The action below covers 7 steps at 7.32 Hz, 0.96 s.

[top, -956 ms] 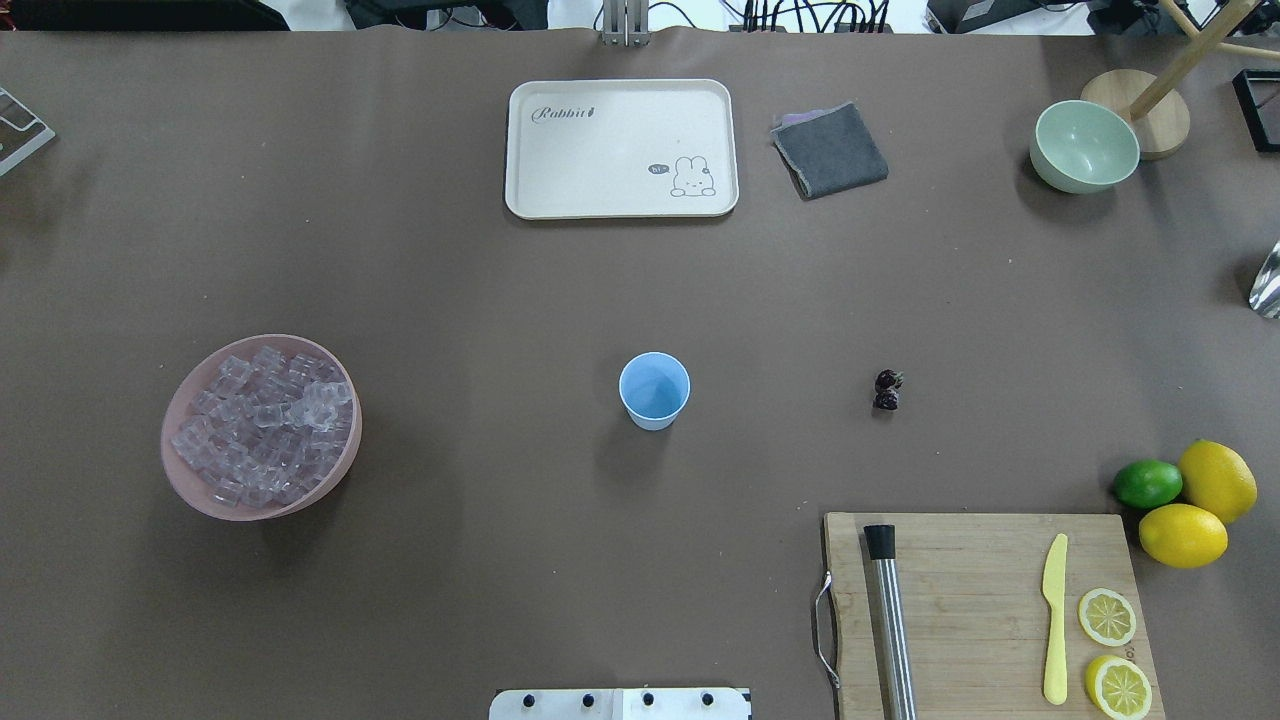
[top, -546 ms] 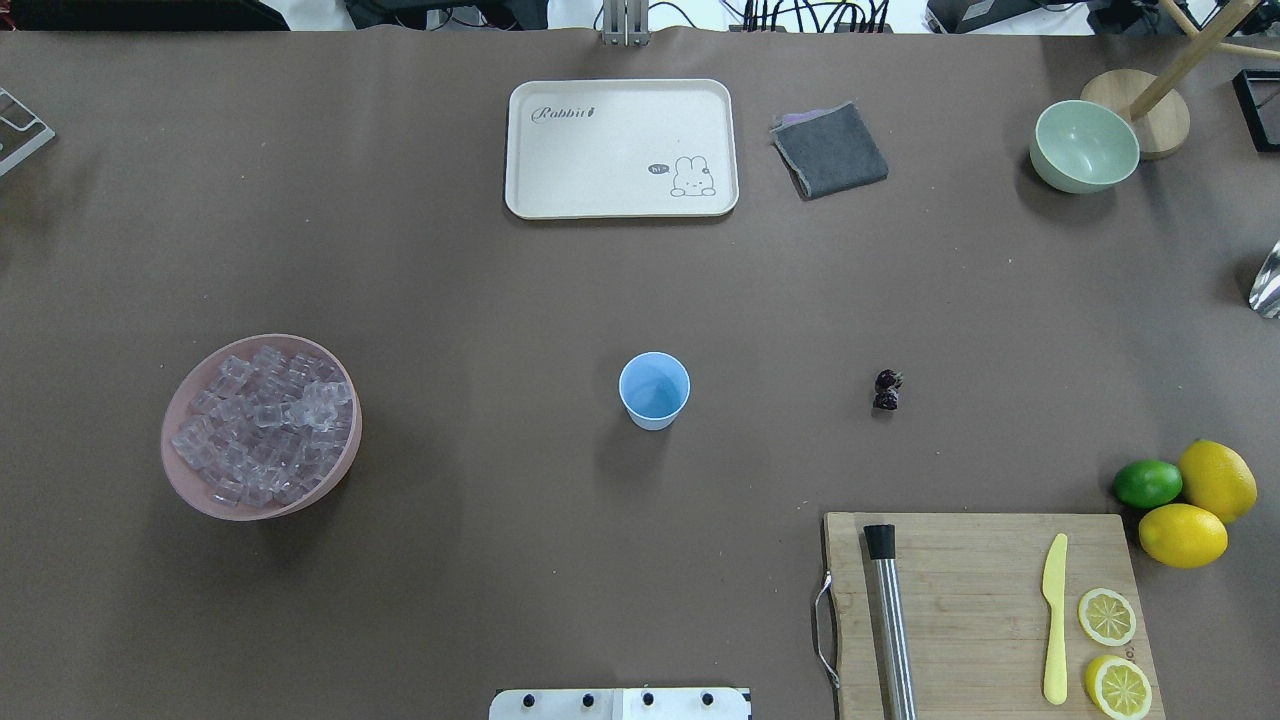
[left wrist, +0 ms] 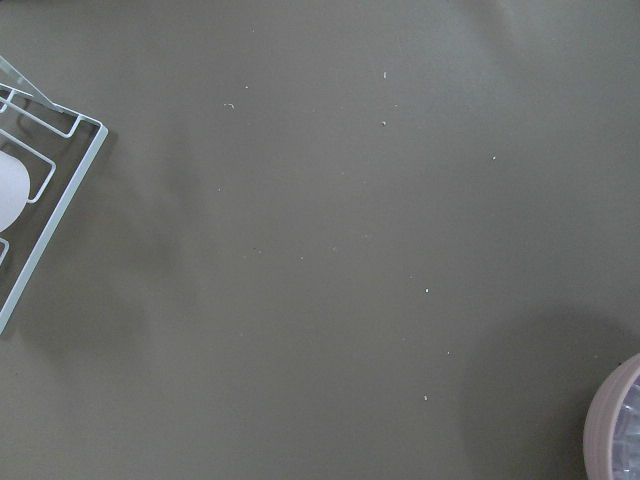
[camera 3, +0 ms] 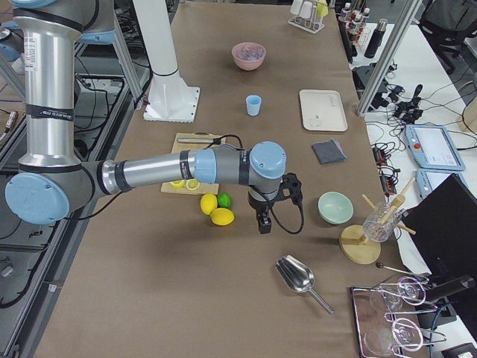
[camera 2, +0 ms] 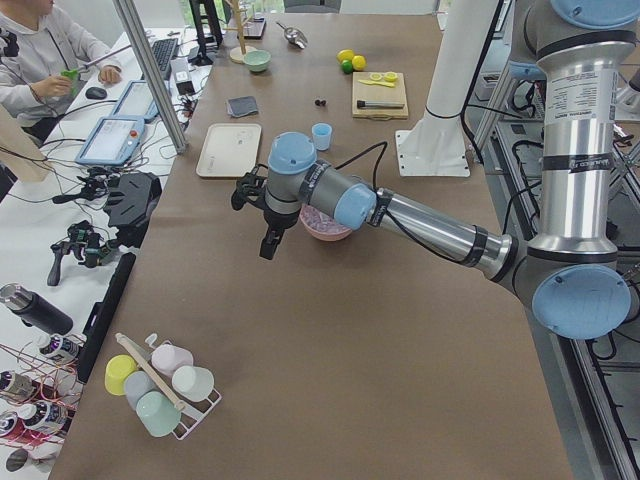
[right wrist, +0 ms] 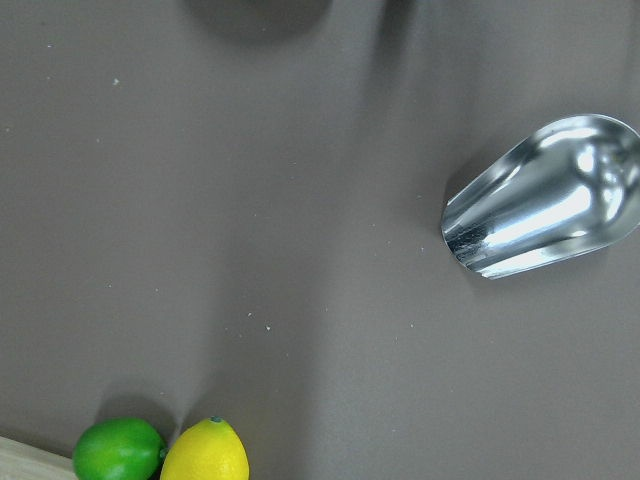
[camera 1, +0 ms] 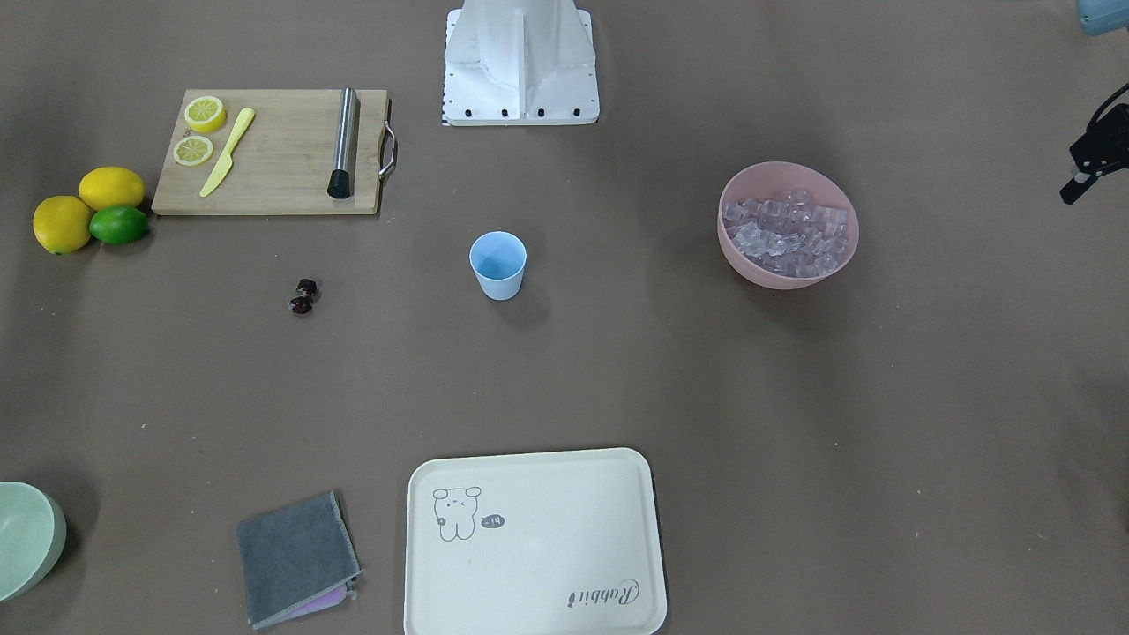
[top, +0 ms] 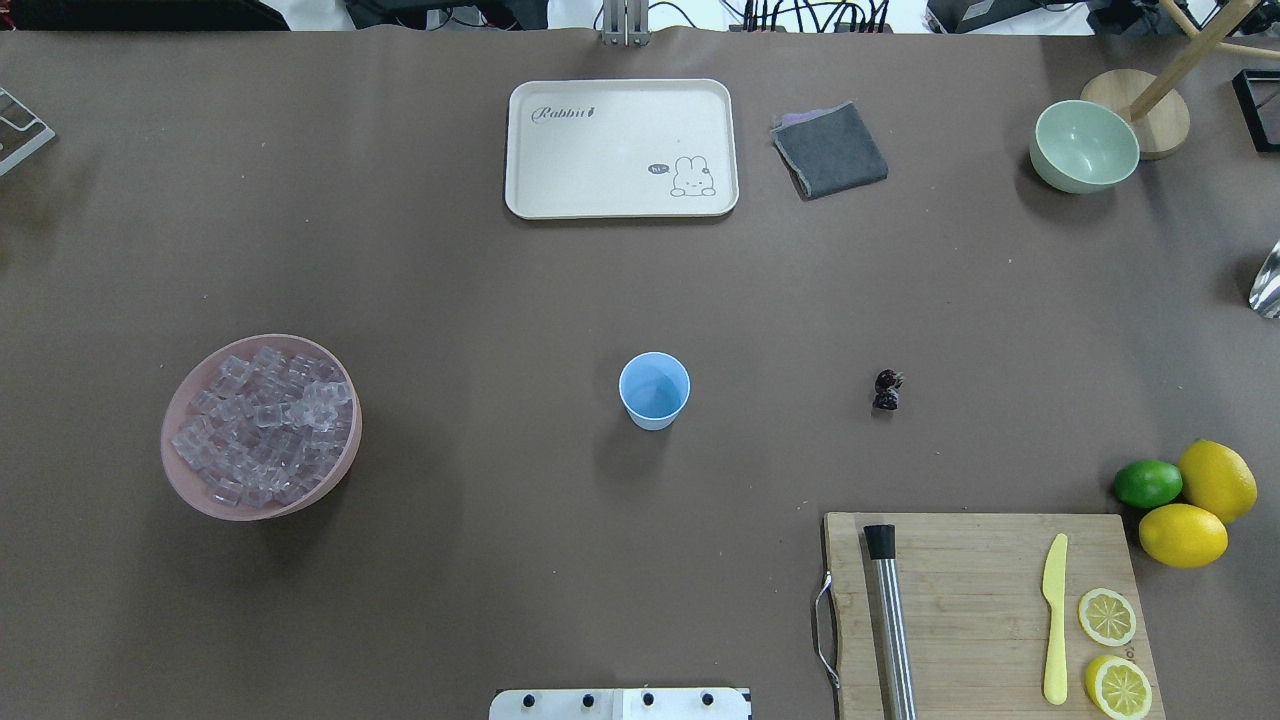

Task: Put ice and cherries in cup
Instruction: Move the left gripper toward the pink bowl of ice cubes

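Observation:
The pale blue cup (top: pixel 654 390) stands upright at the table's middle, and also shows in the front view (camera 1: pixel 498 265). The dark cherries (top: pixel 887 390) lie on the table to its right. The ice (top: pixel 262 425) is heaped in a pink bowl (top: pixel 165 440) to its left. My left gripper (camera 2: pixel 268 240) hangs over the table beyond the pink bowl, far from the cup; only its edge shows in the front view (camera 1: pixel 1080 181). My right gripper (camera 3: pixel 262 224) hangs beyond the lemons. I cannot tell whether either is open or shut.
A cream tray (top: pixel 620 148), a grey cloth (top: pixel 830 150) and a pale green bowl (top: pixel 1084 145) sit at the far side. A cutting board (top: pixel 980 600) with muddler, knife and lemon slices is near right, beside lemons and a lime (top: pixel 1185 500). A metal scoop (right wrist: pixel 545 195) lies far right.

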Each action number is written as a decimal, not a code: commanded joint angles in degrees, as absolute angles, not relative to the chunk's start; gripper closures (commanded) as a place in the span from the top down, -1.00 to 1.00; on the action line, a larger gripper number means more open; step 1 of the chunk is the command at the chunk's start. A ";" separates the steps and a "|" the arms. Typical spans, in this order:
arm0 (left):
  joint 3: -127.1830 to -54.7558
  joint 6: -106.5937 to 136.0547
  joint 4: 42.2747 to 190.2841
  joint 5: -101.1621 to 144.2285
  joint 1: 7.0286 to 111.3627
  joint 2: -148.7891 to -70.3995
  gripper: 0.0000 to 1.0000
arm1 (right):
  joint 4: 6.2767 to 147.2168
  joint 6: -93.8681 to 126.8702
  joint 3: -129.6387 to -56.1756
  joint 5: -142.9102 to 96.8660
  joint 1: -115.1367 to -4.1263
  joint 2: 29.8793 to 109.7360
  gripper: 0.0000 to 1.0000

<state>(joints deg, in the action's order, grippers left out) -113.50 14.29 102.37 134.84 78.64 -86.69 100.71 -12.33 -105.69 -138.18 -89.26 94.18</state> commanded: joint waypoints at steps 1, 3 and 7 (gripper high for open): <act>-112.85 17.30 108.19 134.04 72.81 -86.39 0.95 | 100.63 -12.22 -105.73 -138.08 -88.33 94.22 1.00; -114.07 17.75 108.19 130.70 64.90 -90.25 0.94 | 100.03 -12.22 -105.73 -138.43 -87.46 94.13 1.00; -117.34 22.59 107.93 116.83 47.49 -96.58 0.91 | 96.50 -12.30 -105.03 -138.52 -84.12 94.39 1.00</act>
<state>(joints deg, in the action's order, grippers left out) -117.35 21.75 108.05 120.44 52.47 -94.30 96.82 -12.22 -105.18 -138.68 -85.11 94.37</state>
